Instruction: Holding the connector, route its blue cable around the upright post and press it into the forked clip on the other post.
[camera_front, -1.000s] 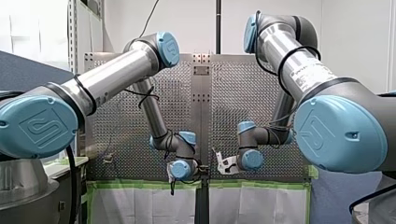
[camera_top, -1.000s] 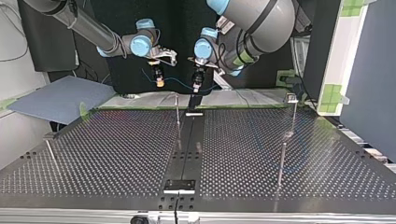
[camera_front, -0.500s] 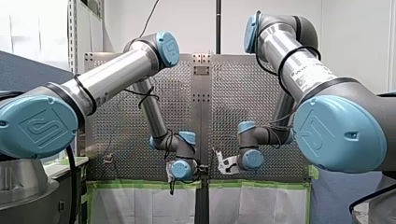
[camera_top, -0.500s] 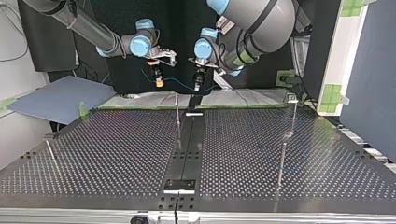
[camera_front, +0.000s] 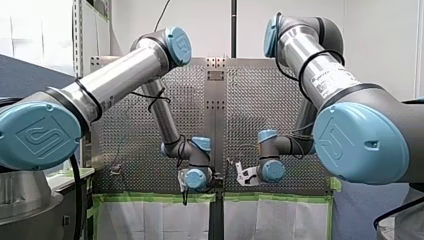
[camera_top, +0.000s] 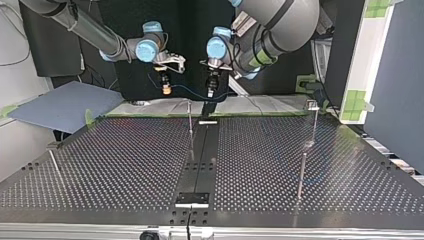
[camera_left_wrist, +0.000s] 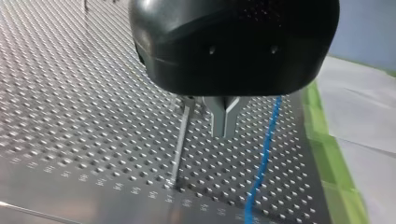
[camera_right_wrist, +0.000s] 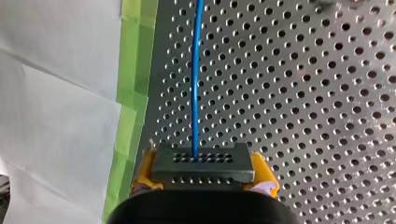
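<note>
My right end effector (camera_top: 166, 89), clamping connector (camera_right_wrist: 203, 163), shifted toward top view's left.

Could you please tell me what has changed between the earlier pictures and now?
My right gripper, with the connector in its jaws, drifted a little toward the top view's left, drawing the blue cable away from my left gripper, which shifted only slightly. Nothing was taken or let go; the posts stayed put.
</note>
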